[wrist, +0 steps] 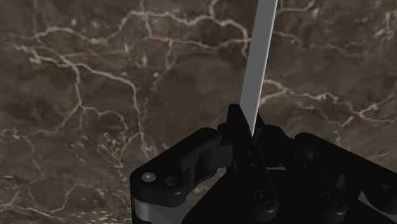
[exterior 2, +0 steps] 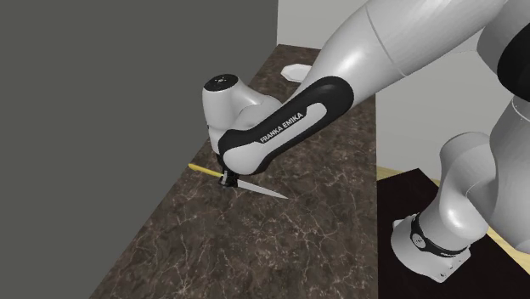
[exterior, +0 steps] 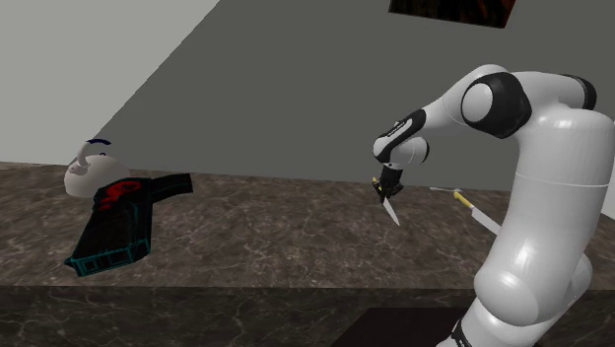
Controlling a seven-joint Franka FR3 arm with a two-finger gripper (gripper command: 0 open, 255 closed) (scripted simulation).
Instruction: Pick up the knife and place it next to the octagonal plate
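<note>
My black gripper [exterior: 384,187] is shut on the knife [exterior: 392,210], which has a pale blade and a yellow handle. In the second exterior view the gripper [exterior 2: 226,178] clasps the knife [exterior 2: 262,192] near the handle. The yellow end sticks out on one side and the blade points the other way, low over the dark marble counter [exterior 2: 255,246]. In the wrist view the blade [wrist: 259,70] runs straight out from between the closed fingers [wrist: 238,127]. A white flat plate [exterior 2: 297,70] lies at the counter's far end, well away from the gripper.
A black power drill with red [exterior: 118,212] on it lies in front of a round whitish object at the shoulder view's left. Another slim utensil with a yellow part [exterior: 471,207] rests on the counter beside the arm. A grey wall [exterior: 296,89] backs the counter.
</note>
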